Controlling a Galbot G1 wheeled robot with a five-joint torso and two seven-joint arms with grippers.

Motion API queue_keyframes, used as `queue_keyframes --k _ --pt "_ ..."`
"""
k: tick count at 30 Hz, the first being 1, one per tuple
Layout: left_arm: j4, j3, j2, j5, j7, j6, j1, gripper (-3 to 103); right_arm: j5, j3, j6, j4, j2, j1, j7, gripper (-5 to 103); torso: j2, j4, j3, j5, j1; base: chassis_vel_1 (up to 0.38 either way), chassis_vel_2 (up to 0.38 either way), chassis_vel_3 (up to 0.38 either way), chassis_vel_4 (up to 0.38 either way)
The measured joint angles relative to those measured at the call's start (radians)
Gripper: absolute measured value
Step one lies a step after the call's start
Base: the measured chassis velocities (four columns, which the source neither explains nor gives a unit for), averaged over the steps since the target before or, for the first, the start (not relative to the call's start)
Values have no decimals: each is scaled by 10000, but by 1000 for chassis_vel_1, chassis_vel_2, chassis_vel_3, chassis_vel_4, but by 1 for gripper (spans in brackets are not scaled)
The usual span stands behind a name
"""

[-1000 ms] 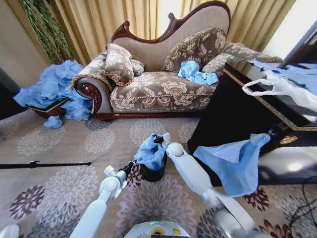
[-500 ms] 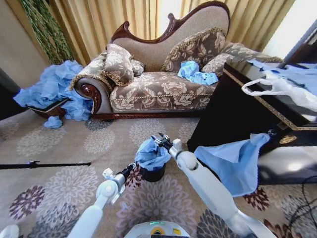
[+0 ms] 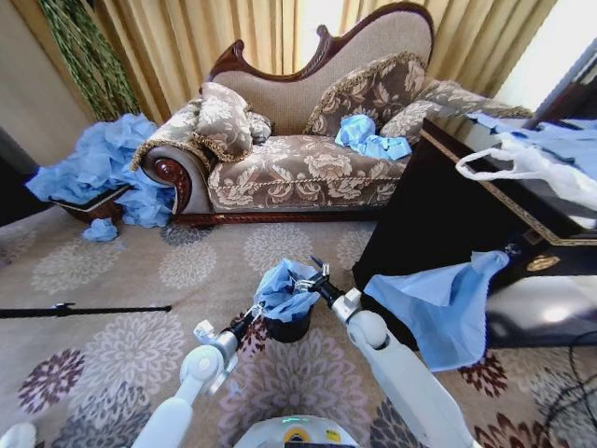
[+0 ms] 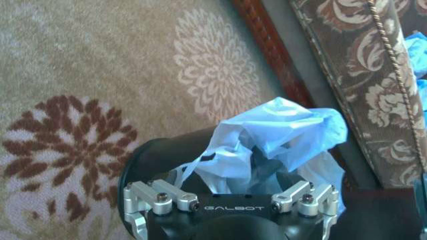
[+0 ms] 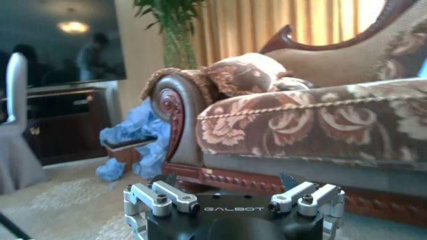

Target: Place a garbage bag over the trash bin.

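Fingers of the right gripper point(image 3: 312, 276) stand spread over the garbage bag point(image 3: 283, 291), which lies bunched on top of the trash bin point(image 3: 286, 327); the left gripper point(image 3: 252, 315) reaches in at the bin's left side, its fingers open and not pinching the plastic. From the head view the bin stands on a beige carpet point(image 3: 112, 280) patterned with large floral medallions. Behind it runs an ornate sofa point(image 3: 298, 168) with patterned cushions, a crumpled blue bag point(image 3: 366, 136) on its seat, and gold curtains point(image 3: 187, 42) beyond. A heap of blue bags point(image 3: 98, 173) sits by the sofa's left arm. To the right a dark counter point(image 3: 438, 201) crowds close to the bin — another blue bag point(image 3: 448, 303) hangs off its edge, and a white handled bag point(image 3: 527, 163) lies on top. A black rod point(image 3: 84, 309) lies across the carpet at left.

The left wrist view looks down on the bin point(image 4: 157, 160), its rim partly draped by the bag point(image 4: 280, 137), the plastic mounded up rather than spread — the sofa's base point(image 4: 280, 65) runs just beyond.

The right wrist view faces the sofa's scrolled arm point(image 5: 175, 115), the blue heap point(image 5: 137, 137) beside it, a potted plant point(image 5: 175, 27) and a dark cabinet point(image 5: 63, 120) behind.
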Motion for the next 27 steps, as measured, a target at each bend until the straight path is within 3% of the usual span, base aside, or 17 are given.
queue_keyframes --k 6,9,10,13,27 --pt "-173 89 269 -53 -131 44 26 100 -501 756 147 705 -10 -881 632 100 0 1 1 3 1 0 0 0 0" --pt "-167 202 330 -43 -184 78 93 102 -634 1085 -814 2170 -259 -2002 1755 100 0 -3 0 -3 0 0 0 0 0" --pt "-167 202 330 -43 -184 78 93 102 -634 1085 -814 2170 -259 -2002 1755 100 0 -3 0 -3 0 0 0 0 0" --pt "-132 375 288 33 -147 191 368 100 -492 1287 -1599 3019 -156 -3147 2694 100 0 0 -1 -1 0 0 0 0 0" --pt "144 2004 -237 284 -35 504 93 98 -812 1500 -1760 2823 524 -3764 3149 100 0 0 1 1 0 0 0 0 0"
